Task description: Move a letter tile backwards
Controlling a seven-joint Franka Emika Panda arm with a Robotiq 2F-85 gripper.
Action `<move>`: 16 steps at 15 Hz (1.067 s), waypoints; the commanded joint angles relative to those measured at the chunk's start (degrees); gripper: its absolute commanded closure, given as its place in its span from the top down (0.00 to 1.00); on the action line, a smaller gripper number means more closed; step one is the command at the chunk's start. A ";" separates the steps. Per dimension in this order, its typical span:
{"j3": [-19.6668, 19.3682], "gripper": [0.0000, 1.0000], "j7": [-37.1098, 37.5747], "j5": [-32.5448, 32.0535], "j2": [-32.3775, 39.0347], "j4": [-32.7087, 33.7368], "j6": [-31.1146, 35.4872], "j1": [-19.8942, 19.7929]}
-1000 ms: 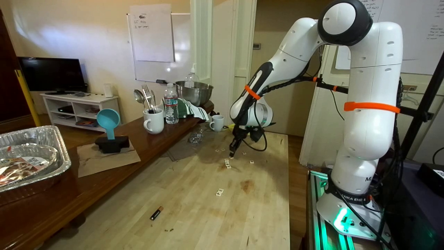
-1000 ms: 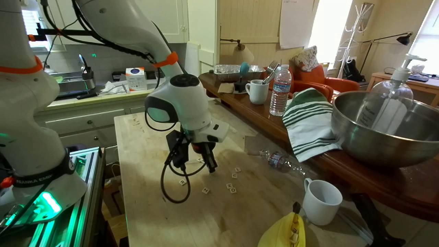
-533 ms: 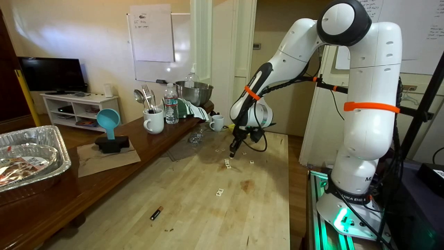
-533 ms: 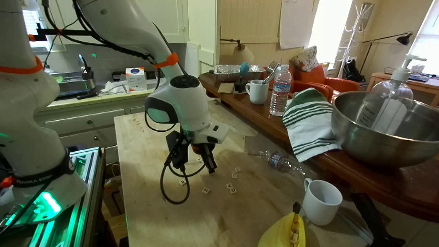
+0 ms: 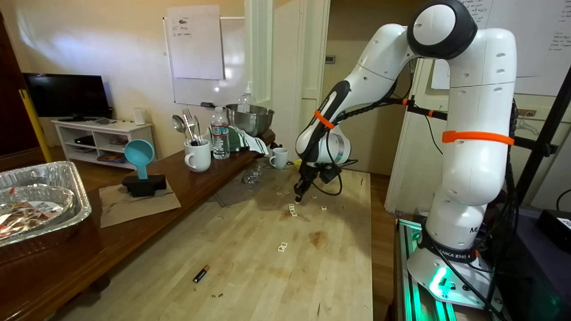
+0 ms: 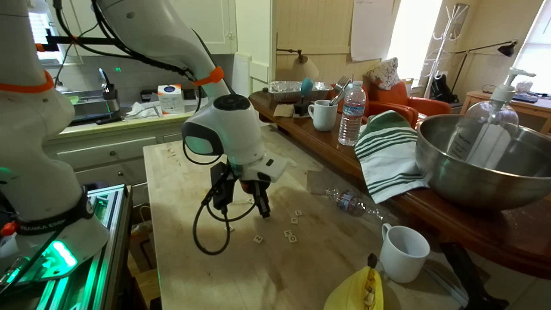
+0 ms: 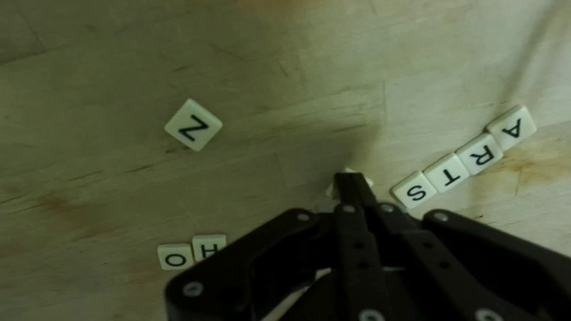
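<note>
The fingers [image 7: 350, 192] of the gripper [image 7: 356, 178] stand together, side by side. Under their tips, in the wrist view, lies the letter tile [image 7: 330, 191]; only some corners of it show, so its letter is hidden, and whether the tips touch it, I cannot tell.

Seen from the tips in this view, a row of tiles [image 7: 446, 173] goes from three o'clock toward two o'clock, with S nearest, then T, R and A, each one touching the next. The Z tile [image 7: 193, 125] lies between nine and ten o'clock. Toward eight o'clock are the O tile [image 7: 175, 257] and the H tile [image 7: 208, 245], just beside each other; the gripper covers part of the second.

All these lie on the pale wooden table [image 5: 250, 276]. In an exterior view, with the gripper as centre, the P and E tiles [image 5: 282, 248] are between six and seven o'clock, and a battery [image 5: 201, 273] is at eight. A clear bottle [image 5: 252, 175] lies on its side at ten o'clock, and a white mug [image 5: 279, 158] stands at eleven. Farther, on the dark counter [image 5: 187, 183], a mug with cutlery [image 5: 202, 156] is at ten o'clock, a steel bowl [image 5: 254, 122] at eleven, and a foil tray [image 5: 84, 207] at nine. In an exterior view, a yellow pouch [image 6: 351, 295] is at four o'clock from the gripper.
</note>
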 commanded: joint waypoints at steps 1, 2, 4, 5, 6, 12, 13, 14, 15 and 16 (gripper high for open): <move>-0.32 0.00 4.96 0.44 2.37 0.61 1.84 1.23; -0.25 0.00 5.98 0.51 2.42 0.72 1.82 1.26; -0.29 0.00 8.02 0.25 2.61 0.87 1.89 1.48; -0.28 0.00 8.88 0.15 2.70 0.94 1.93 1.60; -0.25 0.00 9.64 0.08 2.73 1.00 1.82 1.70; -0.19 0.00 12.79 0.00 3.02 1.53 1.67 2.19; -0.19 0.00 13.19 -0.02 3.09 1.62 1.64 2.23; -0.20 0.00 13.49 -0.08 3.11 1.67 1.55 2.29; -0.23 0.00 13.86 -0.15 3.16 1.69 1.58 2.36; -0.17 0.00 14.08 -0.09 3.15 1.70 1.49 2.34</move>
